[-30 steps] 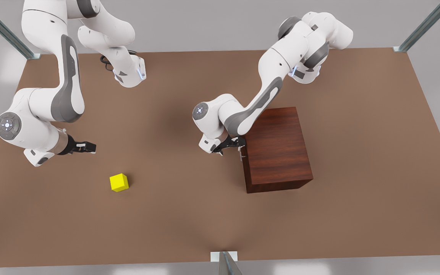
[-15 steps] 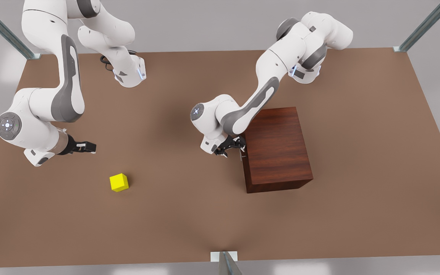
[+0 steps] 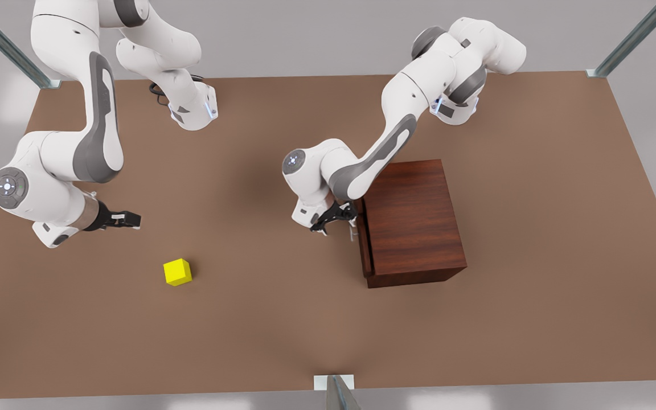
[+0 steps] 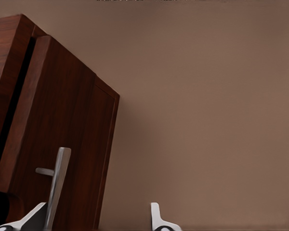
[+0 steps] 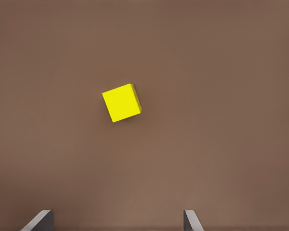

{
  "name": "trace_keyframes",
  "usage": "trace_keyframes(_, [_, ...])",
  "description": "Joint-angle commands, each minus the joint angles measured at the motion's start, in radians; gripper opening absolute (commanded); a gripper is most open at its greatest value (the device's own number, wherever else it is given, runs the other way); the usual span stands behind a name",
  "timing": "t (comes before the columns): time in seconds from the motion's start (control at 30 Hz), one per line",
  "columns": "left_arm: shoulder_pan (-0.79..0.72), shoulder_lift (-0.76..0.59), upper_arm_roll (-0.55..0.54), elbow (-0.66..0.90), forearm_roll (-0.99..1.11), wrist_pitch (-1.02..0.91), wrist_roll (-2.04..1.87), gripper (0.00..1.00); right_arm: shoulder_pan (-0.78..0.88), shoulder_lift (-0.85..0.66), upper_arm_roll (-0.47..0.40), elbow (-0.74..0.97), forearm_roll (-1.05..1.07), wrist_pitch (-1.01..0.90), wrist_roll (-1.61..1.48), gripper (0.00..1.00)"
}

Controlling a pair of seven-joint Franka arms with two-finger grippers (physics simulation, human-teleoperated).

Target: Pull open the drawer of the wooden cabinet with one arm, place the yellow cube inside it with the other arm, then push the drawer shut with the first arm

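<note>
Drawer [image 3: 364, 242] of the wooden cabinet [image 3: 413, 219] is sitting slightly pulled out, toward 9 o'clock in the front view. Left gripper [image 3: 344, 219] is meeting its silver handle [image 4: 57, 185] — fingers spread, one fingertip [image 4: 36, 215] touching the bar. Yellow cube [image 3: 177, 271] is resting on the brown table [image 3: 282, 319], well apart from the cabinet. Right gripper [image 3: 130, 219] is hovering at the cube's 11 o'clock, fingers spread.

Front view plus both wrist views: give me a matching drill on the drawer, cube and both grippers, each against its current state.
Things:
1. drawer
2. yellow cube
3. left gripper
4. right gripper

States:
A. fingers open at the silver handle
B. resting on the table, untouched
C. pulled slightly out of the wooden cabinet
D. fingers open, apart from the cube

Pairs: 1-C, 2-B, 3-A, 4-D
</note>
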Motion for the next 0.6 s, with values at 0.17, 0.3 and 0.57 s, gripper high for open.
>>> trace_keyframes(0.17, [-0.041, 0.039, 0.006, 0.060, -0.004, 0.025, -0.074, 1.00, 0.002, 0.002, -0.001, 0.008, 0.002, 0.000, -0.001, 1.00])
trace_keyframes(0.3, [-0.064, 0.053, 0.011, 0.083, -0.002, 0.016, -0.084, 1.00, 0.000, 0.008, -0.001, 0.031, 0.005, 0.000, -0.002, 1.00])
trace_keyframes(0.57, [-0.080, 0.060, 0.002, 0.096, -0.004, -0.023, -0.083, 1.00, 0.000, 0.008, -0.003, 0.031, 0.003, -0.002, -0.002, 1.00])
